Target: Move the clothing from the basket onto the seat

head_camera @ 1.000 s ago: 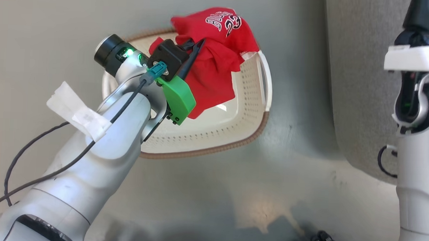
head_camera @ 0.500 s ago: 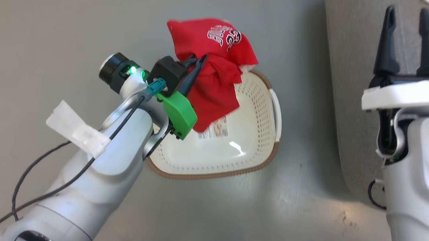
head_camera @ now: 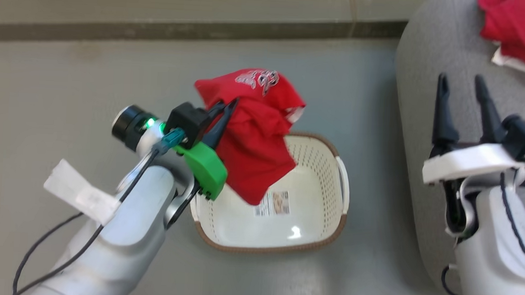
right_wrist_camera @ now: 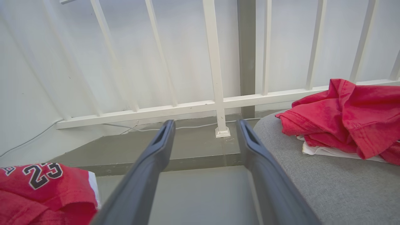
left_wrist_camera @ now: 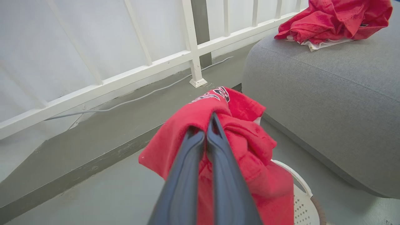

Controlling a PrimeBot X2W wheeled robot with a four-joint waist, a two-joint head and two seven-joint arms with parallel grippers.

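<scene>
Your left gripper (left_wrist_camera: 210, 125) is clamped tight on a red garment (head_camera: 253, 160), which hangs over the cream basket (head_camera: 327, 205), covering its 10 o'clock corner in the head view. Your right gripper (head_camera: 459, 79) has its fingers spread apart and holds nothing, over the edge of the grey seat (head_camera: 427, 97) at 3 o'clock of the basket. A second red garment (head_camera: 515, 30) lies on the seat, toward 1 o'clock.

It looks like a plain indoor room staged as a home corner. The floor (head_camera: 359, 103) is bare, grey and smooth, a white railing (right_wrist_camera: 215, 78) runs along a white wall (right_wrist_camera: 47, 62), and a loose cable (left_wrist_camera: 140, 98) trails at its foot. A grey upholstered seat (left_wrist_camera: 328, 93), a laundry basket (head_camera: 322, 168) and red clothing (right_wrist_camera: 353, 115) give the domestic touch.
</scene>
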